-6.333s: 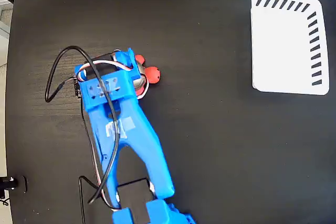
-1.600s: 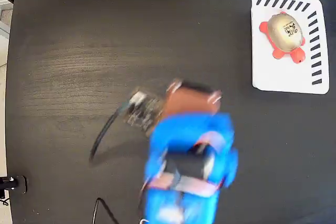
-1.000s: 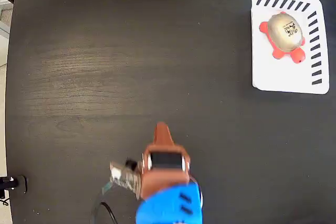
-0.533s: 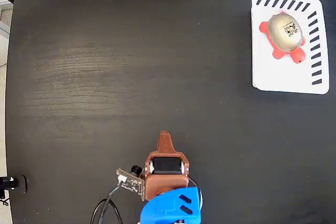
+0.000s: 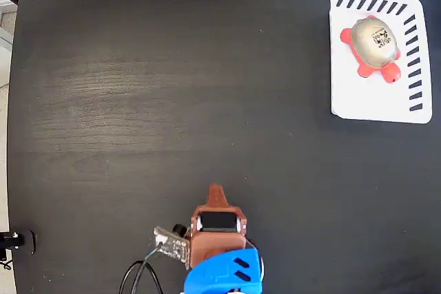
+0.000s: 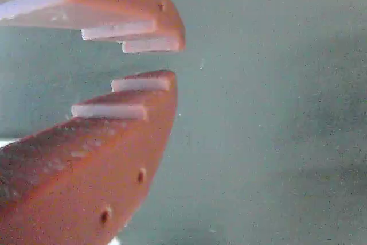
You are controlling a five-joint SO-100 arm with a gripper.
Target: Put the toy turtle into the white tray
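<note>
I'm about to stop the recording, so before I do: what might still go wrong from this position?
Little, by the look of it. The toy turtle already lies inside the white tray, and the gripper is far off near the bottom edge, holding nothing. One risk: the turtle sits in the tray's upper half, its left foot near the left rim, so a bump could tip it out. Another: the cable beside the arm might snag if the arm swings again.
</note>
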